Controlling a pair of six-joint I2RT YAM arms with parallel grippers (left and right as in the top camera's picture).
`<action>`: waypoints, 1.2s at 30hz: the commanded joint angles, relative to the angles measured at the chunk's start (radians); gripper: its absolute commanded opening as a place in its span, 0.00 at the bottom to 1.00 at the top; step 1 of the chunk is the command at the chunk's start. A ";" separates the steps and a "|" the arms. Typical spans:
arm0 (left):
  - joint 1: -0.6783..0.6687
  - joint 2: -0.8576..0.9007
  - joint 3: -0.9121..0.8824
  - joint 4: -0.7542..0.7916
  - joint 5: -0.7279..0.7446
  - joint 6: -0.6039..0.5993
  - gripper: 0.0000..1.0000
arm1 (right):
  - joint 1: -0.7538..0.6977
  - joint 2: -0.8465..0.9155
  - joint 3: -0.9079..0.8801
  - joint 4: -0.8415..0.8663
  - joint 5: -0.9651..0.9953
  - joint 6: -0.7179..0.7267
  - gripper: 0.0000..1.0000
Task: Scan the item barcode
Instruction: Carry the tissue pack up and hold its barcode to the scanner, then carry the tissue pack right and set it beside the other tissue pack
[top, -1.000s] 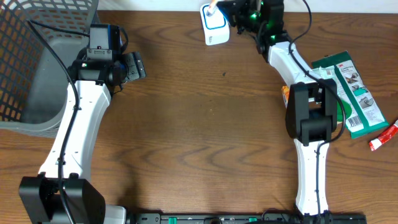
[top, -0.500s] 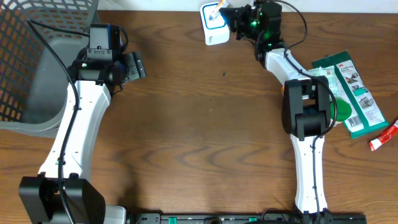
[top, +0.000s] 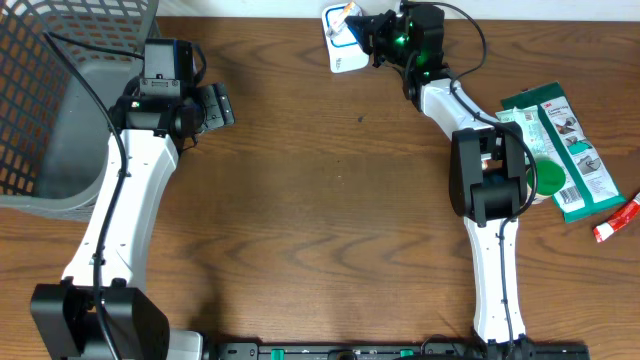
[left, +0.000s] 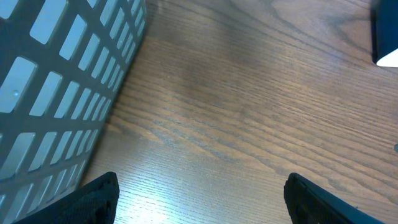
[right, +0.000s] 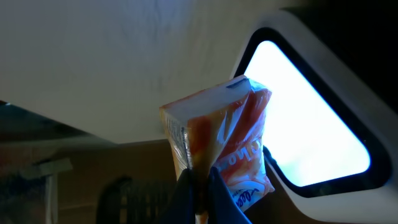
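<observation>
Right wrist view: the right pincer (right: 200, 186) clamps the orange packet (right: 224, 140) before the lit scanner (right: 311, 118) at the table's twelve o'clock, so the scan looks underway but unconfirmed; the left pincer (left: 202, 199) gapes wide, empty, at ten o'clock.

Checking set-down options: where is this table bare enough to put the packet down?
Widest bare table: the middle, between left arm and right arm, below the scanner. Smaller patch between left gripper and scanner. Crowded: right edge, with green package and red item; far left, the basket.
</observation>
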 joint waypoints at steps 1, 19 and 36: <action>0.003 -0.019 0.025 -0.001 0.008 -0.008 0.86 | -0.016 -0.002 0.004 0.010 -0.077 -0.009 0.01; 0.003 -0.019 0.025 -0.001 0.008 -0.008 0.86 | -0.026 -0.622 0.004 -0.945 0.082 -1.002 0.01; 0.002 -0.019 0.025 -0.001 0.008 -0.008 0.86 | -0.063 -0.665 -0.225 -1.551 0.943 -1.490 0.01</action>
